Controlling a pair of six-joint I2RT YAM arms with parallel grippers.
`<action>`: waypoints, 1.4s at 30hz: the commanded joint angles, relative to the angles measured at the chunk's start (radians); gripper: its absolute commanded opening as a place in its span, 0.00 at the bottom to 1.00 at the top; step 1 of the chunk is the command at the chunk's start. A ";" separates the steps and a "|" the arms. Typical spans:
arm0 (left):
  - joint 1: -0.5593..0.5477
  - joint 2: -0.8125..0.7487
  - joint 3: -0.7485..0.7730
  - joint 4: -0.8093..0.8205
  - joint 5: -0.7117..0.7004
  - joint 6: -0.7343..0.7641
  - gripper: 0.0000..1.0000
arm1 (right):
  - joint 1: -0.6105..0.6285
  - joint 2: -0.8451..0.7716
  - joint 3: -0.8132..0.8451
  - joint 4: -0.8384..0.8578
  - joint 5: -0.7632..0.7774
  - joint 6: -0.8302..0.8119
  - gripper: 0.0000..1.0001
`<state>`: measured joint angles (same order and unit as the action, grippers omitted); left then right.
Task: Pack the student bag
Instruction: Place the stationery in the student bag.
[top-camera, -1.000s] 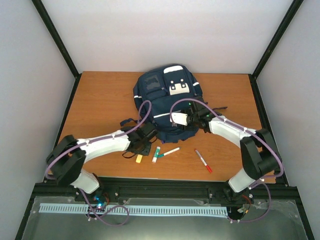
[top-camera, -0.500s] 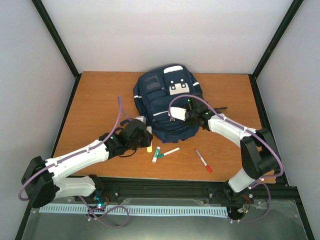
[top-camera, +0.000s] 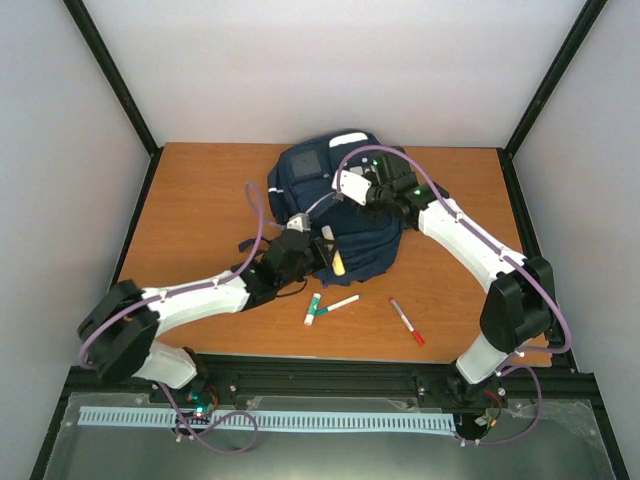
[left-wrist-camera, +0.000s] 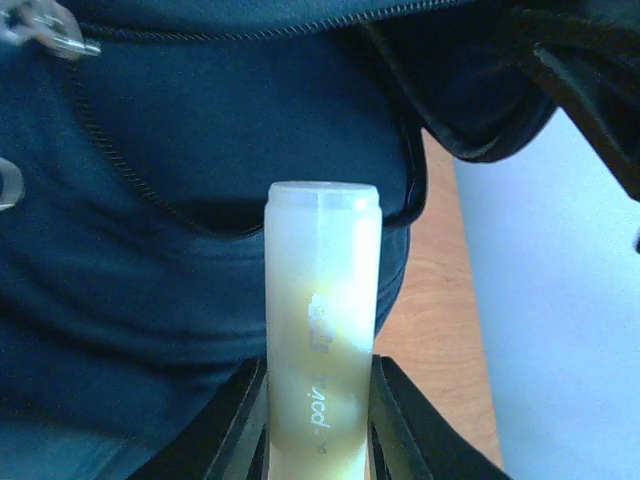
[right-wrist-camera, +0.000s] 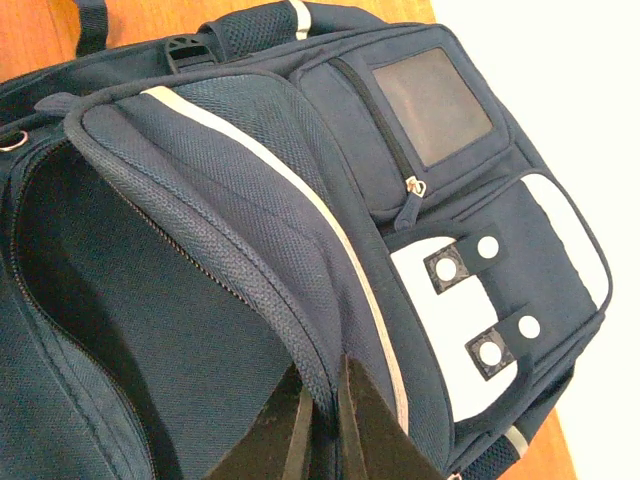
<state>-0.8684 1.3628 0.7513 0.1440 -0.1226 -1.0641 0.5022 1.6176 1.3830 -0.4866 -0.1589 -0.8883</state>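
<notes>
Loading step: with right gripper (right-wrist-camera: 320, 425) pinched tight on the flap (right-wrist-camera: 250, 200) of the student bag (top-camera: 300, 180), mid-table (top-camera: 200, 200), and left gripper (left-wrist-camera: 320, 400) clamped on a yellow highlighter (left-wrist-camera: 322, 320) at the mouth, next likely push in, then release.

**What the Views Keep From Sight**

In the left wrist view the pale yellow highlighter (left-wrist-camera: 322, 330) runs off the bottom edge, so its lower end is unseen. The print along its barrel is too blurred to read. Only the upper edges of the left gripper (left-wrist-camera: 318, 365) fingers show beside it.

In the right wrist view the right gripper (right-wrist-camera: 322, 375) is cut off at the bottom edge, and the open compartment of the student bag (right-wrist-camera: 470, 230) is too dark to show any contents.

From above, the right arm (top-camera: 460, 225) covers much of the bag's front pocket. The green-capped marker (top-camera: 313, 309), white pen (top-camera: 341, 302) and red pen (top-camera: 406, 321) are too small to show lettering.
</notes>
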 joint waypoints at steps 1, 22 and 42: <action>-0.007 0.110 0.115 0.192 -0.002 -0.075 0.01 | 0.014 0.006 0.119 -0.047 -0.042 0.117 0.03; 0.008 0.382 0.264 0.327 -0.359 -0.488 0.01 | 0.015 0.027 0.176 -0.083 -0.077 0.254 0.03; 0.026 0.423 0.322 0.388 -0.290 -0.408 0.59 | 0.014 0.079 0.149 -0.032 -0.015 0.311 0.03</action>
<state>-0.8471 1.8587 1.0756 0.5175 -0.4805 -1.5349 0.5060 1.6852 1.5158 -0.5900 -0.1780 -0.6266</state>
